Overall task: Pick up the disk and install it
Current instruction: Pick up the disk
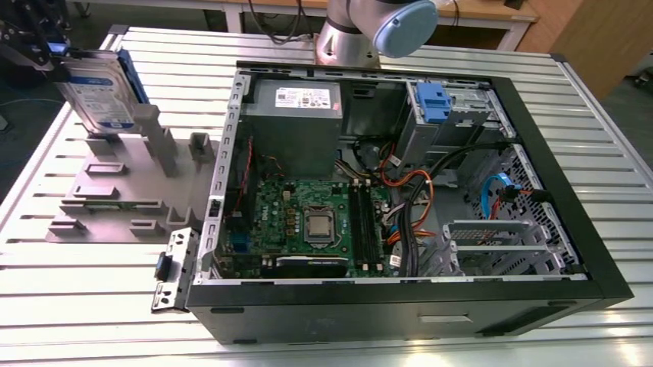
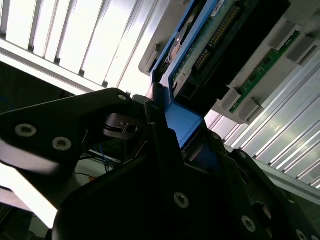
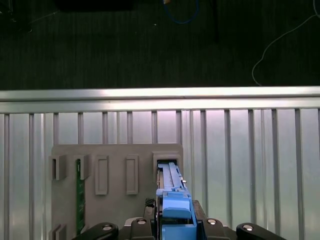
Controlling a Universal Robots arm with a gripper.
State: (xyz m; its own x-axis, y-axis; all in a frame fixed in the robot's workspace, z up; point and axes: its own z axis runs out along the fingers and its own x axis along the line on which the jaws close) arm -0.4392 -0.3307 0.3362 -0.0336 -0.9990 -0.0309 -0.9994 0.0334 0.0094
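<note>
While holding the disk [image 1: 97,95] clenched in the jaws, upright at the grey holder [image 1: 102,202] slot, risks binding its blue carrier [image 3: 175,210] and slipping if tilted.

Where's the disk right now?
At the exterior view's left, the gripper holds the disk at the grey holder, outside the computer case.

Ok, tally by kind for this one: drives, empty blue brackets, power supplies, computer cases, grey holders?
disk: 1
lone blue bracket: 1
power-supply box: 1
computer case: 1
grey holder: 1
Total: 5
</note>
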